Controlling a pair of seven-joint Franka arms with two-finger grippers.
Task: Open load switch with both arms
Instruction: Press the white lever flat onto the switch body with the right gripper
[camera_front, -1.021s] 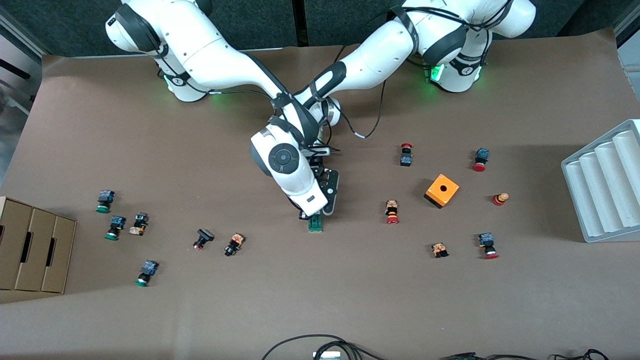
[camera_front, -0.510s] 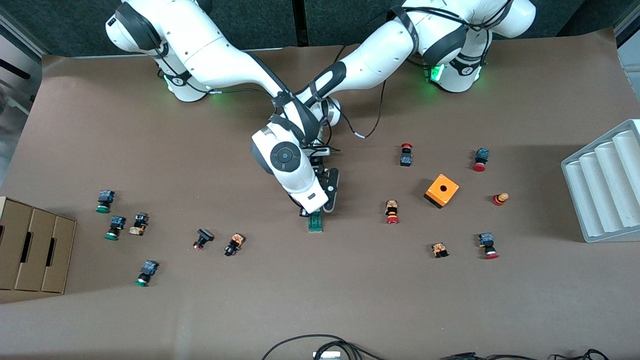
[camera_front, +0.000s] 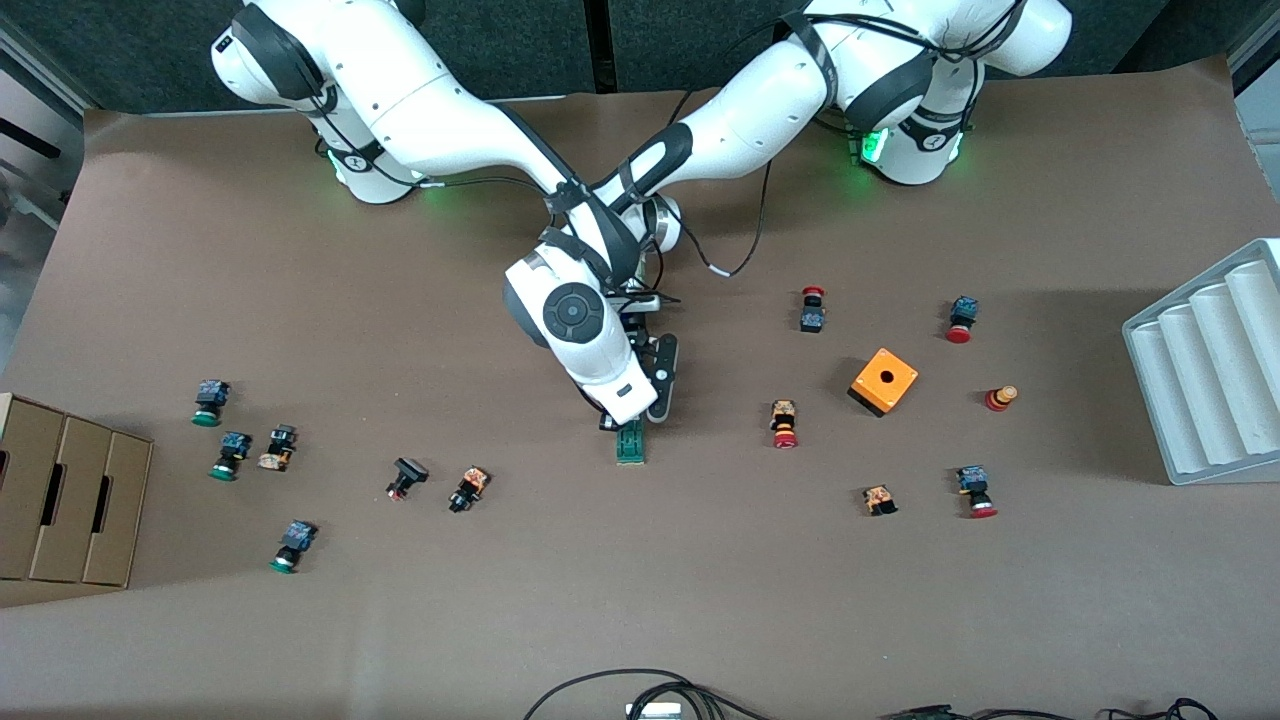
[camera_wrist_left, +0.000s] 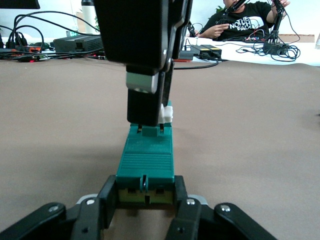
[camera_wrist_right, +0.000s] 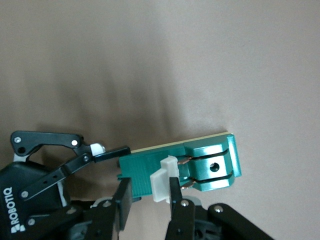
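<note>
The load switch (camera_front: 630, 445), a slim dark-green block with a ribbed middle, lies on the brown table near its centre. My left gripper (camera_wrist_left: 145, 192) is shut on the switch's end (camera_wrist_left: 145, 165) that is farther from the front camera, one finger on each side. My right gripper (camera_wrist_right: 148, 197) comes down from above and is shut across the switch's (camera_wrist_right: 200, 165) middle, with the white plastic piece (camera_wrist_right: 162, 182) between its fingers. In the front view the right arm's wrist covers the right gripper (camera_front: 622, 420), and the left gripper (camera_front: 652, 415) shows beside it.
An orange cube (camera_front: 884, 381) and several push buttons (camera_front: 785, 423) lie toward the left arm's end. More push buttons (camera_front: 470, 488) and a cardboard box (camera_front: 65, 500) are toward the right arm's end. A grey ridged tray (camera_front: 1210, 370) stands at the table's edge.
The right arm's wrist has shifted slightly away from the front camera. Both grippers keep their hold.
</note>
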